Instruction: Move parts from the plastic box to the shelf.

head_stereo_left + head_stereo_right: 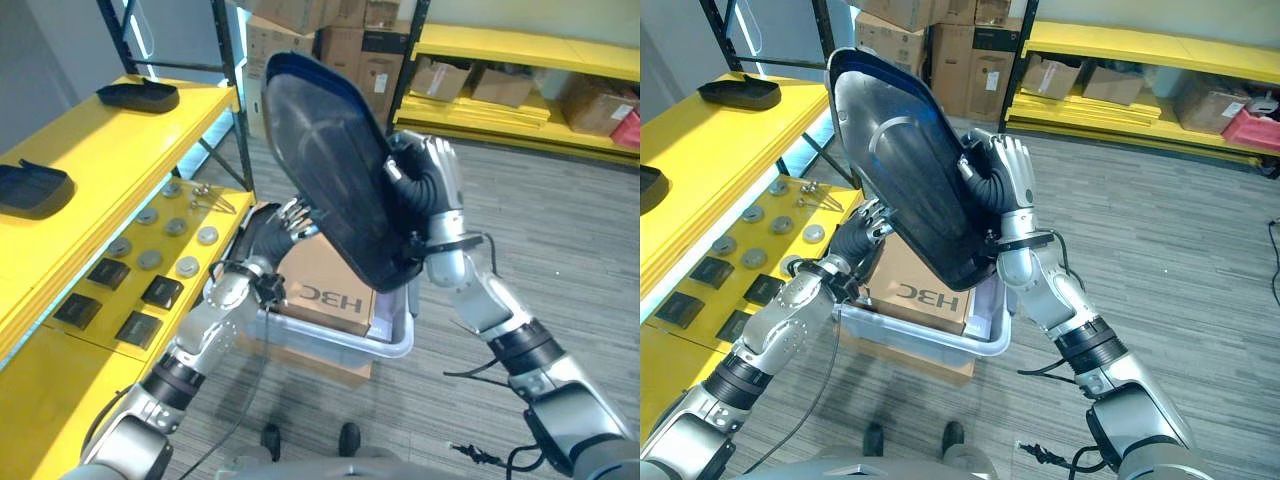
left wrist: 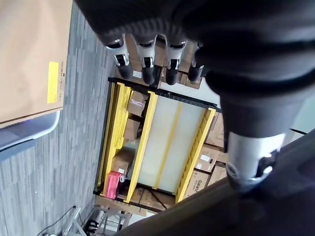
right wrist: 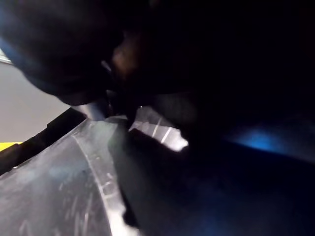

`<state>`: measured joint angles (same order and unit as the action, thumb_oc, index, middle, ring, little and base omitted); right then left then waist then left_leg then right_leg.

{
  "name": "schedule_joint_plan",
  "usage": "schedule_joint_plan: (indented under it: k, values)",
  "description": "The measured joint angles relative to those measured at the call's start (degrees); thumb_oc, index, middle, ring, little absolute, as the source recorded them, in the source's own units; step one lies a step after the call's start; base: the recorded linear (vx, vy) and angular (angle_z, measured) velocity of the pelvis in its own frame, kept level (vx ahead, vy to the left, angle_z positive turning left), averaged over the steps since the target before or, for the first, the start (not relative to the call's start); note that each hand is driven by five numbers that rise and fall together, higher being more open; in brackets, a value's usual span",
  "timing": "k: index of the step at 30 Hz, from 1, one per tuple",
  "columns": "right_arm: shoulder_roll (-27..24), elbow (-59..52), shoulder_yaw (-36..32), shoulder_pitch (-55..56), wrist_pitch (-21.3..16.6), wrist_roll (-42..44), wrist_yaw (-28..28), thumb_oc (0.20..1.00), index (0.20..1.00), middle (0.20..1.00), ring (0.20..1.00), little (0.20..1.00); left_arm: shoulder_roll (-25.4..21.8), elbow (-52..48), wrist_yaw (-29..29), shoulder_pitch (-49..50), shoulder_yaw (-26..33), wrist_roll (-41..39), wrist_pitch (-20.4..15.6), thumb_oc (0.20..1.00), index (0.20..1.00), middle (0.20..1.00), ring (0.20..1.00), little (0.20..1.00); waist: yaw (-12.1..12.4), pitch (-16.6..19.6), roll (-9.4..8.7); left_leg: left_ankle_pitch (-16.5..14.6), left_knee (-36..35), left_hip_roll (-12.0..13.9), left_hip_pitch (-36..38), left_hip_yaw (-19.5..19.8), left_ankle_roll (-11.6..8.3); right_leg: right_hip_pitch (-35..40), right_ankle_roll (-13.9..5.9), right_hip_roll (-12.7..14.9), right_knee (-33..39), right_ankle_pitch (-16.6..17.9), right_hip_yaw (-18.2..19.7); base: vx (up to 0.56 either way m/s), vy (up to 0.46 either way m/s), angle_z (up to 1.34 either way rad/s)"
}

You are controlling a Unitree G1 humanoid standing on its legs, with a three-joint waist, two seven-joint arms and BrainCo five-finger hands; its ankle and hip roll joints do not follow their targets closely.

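Observation:
A large black curved shell part (image 1: 330,160) is held high in the air above the clear plastic box (image 1: 340,345). My right hand (image 1: 437,185) grips the part's right edge, fingers along its back. In the right wrist view the part's dark scratched surface (image 3: 74,187) sits right against the camera. My left hand (image 1: 270,235) reaches up from the lower left, its relaxed fingers (image 1: 297,213) at the part's lower left edge. In the left wrist view the fingers (image 2: 147,54) are straight and hold nothing. The yellow shelf (image 1: 100,170) stands at the left.
Two black parts (image 1: 138,95) (image 1: 30,187) lie on the shelf's top board. Its lower board carries round metal discs (image 1: 175,228) and flat black squares (image 1: 160,292). A cardboard box (image 1: 330,285) sits in the plastic box. Yellow racking with cartons (image 1: 520,60) lines the far wall.

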<state>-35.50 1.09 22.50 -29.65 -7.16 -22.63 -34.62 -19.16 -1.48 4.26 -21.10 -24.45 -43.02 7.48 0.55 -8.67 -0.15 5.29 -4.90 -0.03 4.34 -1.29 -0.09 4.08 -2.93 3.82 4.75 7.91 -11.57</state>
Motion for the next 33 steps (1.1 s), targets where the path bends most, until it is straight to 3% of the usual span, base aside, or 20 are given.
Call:
schedule_joint_plan:
  k: [14, 22, 26, 33]
  values:
    - [1.4, 0.5, 0.5, 0.0, 3.9, 0.0, -6.0, 0.200, 0.200, 0.200, 0.200, 0.200, -0.1, 0.0, -1.4, 0.0, -0.4, -3.0, -0.4, 1.000, 1.000, 1.000, 1.000, 1.000, 0.6, 0.0, -0.01, 0.2, 0.0, -0.1, 0.3, 0.1, 0.40, 0.2, -0.02, 0.0, 0.0, 0.0, -0.1, 0.00, 0.000, 0.00]
    - [-2.9, 2.5, -0.4, 0.0, 7.2, -2.5, -8.0, 0.200, 0.200, 0.200, 0.200, 0.200, -0.2, -0.1, -2.7, 0.0, -0.4, -2.9, -0.4, 1.000, 1.000, 1.000, 1.000, 1.000, 1.0, 0.0, -0.04, 0.2, 0.0, -0.1, 0.2, 0.3, 0.27, 0.2, -0.06, 0.1, 0.0, -0.1, -0.3, 0.00, 0.000, 0.00]
    - [-4.9, 2.4, -0.4, 0.0, 7.4, -2.5, -7.7, 0.200, 0.200, 0.200, 0.200, 0.200, -0.3, -0.1, -3.8, 0.0, -0.3, -2.9, -0.4, 1.000, 1.000, 1.000, 1.000, 1.000, 0.9, 0.0, -0.07, 0.2, 0.0, -0.1, 0.2, 0.3, 0.42, 0.2, -0.10, 0.1, 0.0, -0.1, -0.3, 0.00, 0.000, 0.00]
    - [-3.3, 4.4, 2.0, 0.0, 5.9, -2.5, -6.4, 0.200, 0.200, 0.200, 0.200, 0.200, -0.4, -0.4, -3.5, 0.0, -0.6, -0.6, -0.4, 1.000, 1.000, 1.000, 1.000, 1.000, 0.8, -0.1, -0.22, 0.2, 0.0, -0.1, 0.2, 0.3, 0.45, 0.1, -0.14, 0.1, 0.0, -0.2, -0.3, 0.00, 0.000, 0.00]
